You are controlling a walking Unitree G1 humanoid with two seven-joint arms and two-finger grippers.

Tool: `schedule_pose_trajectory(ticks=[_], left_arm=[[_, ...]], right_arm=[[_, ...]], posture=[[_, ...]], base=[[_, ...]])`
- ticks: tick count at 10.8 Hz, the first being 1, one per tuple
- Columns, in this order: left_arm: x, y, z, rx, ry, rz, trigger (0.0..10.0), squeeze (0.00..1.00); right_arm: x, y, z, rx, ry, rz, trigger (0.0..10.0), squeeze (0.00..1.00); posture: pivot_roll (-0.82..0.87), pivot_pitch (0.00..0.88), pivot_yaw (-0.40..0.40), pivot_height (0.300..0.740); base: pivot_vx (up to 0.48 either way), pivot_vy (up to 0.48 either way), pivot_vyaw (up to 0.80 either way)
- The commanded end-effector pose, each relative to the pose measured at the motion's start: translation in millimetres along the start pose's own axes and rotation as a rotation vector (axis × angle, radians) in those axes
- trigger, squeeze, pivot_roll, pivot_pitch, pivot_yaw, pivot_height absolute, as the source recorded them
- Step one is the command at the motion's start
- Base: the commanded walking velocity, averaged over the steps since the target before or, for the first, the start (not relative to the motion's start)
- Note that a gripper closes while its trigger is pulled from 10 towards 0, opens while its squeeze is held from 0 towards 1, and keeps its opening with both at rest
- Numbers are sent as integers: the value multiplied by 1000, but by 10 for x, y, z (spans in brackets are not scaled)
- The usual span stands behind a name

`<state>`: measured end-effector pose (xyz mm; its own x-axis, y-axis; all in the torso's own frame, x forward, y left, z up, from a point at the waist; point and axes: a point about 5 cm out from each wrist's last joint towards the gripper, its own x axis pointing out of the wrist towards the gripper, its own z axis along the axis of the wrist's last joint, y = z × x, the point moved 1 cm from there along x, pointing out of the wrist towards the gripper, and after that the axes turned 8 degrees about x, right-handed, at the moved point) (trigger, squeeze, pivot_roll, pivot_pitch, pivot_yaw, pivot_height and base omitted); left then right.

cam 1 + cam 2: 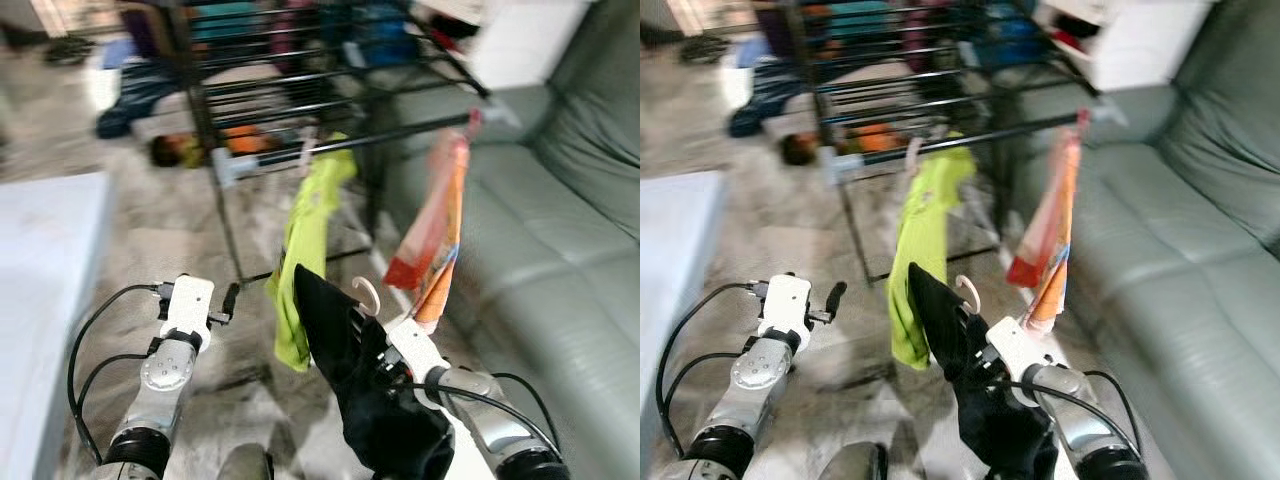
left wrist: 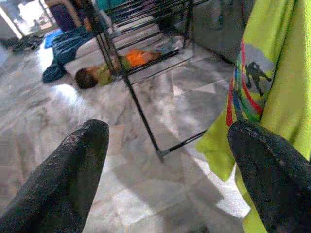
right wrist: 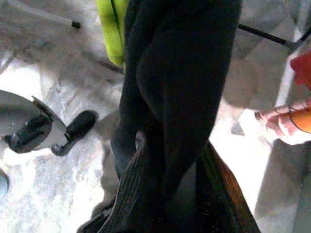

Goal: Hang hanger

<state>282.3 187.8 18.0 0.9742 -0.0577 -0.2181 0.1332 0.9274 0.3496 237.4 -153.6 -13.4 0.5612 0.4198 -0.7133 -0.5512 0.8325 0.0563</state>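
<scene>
The floor of pale marble tiles (image 2: 58, 111) shines glossy. The black drying rack (image 1: 300, 80) looks like smooth metal tubing. The grey-green sofa (image 1: 560, 260) has a smooth leathery sheen. The lime-green cloth shirt (image 1: 305, 240) looks matt.

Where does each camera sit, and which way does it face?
Left eye: head, looking down at rack, green shirt, sofa; both arms show.
Right eye: same scene, shifted.
Left wrist: along open left end effector toward floor and green shirt.
Right wrist: along right end effector, shut on black garment.
Shared: green shirt.
</scene>
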Motion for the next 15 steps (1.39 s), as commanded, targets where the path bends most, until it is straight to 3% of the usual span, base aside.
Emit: schedule_pose_trajectory(ticks=[1, 4, 5, 7, 8, 10, 11, 12, 15], left_arm=[[1, -5, 13, 4, 1, 1, 10000, 0], [1, -5, 13, 11, 6, -5, 10000, 0], [7, -9, 16, 13, 8, -8, 10000, 0], [9, -48, 28, 11, 6, -19, 10000, 0], [-1, -68, 22, 11, 8, -27, 10000, 0], [8, -78, 24, 15, 10, -36, 10000, 0], [19, -89, 33, 16, 11, -40, 10000, 0], [24, -78, 30, 34, 17, -29, 10000, 0], [29, -16, -17, 58, 49, 10, 10000, 0]], right_arm=[[-24, 4, 103, -47, -13, 34, 10000, 0], [-199, -82, -3, -228, 102, 153, 10000, 0], [-294, -72, -70, -294, 156, 257, 10000, 0], [-422, 44, -61, -376, 171, 415, 10000, 0], [-430, 42, 29, -400, 137, 410, 10000, 0], [-364, 30, 299, -343, -11, 346, 10000, 0], [-302, 2, 536, -279, -134, 255, 10000, 0], [-255, -84, 626, -254, -175, 151, 10000, 0], [-127, -316, 785, 93, -261, -180, 10000, 0]], posture=[[-44, 0, 3, 740], [-43, 0, 4, 740], [-45, 0, 3, 740], [-45, 0, 3, 740], [-45, 0, 3, 740], [-46, 0, 5, 740], [-47, 0, 5, 740], [-45, 0, 5, 740], [-41, 0, 4, 740]], base=[[0, 0, 800], [0, 0, 473], [0, 0, 0], [0, 0, 0], [0, 0, 0], [0, 0, 0], [0, 0, 0], [0, 0, 0], [0, 0, 0]])
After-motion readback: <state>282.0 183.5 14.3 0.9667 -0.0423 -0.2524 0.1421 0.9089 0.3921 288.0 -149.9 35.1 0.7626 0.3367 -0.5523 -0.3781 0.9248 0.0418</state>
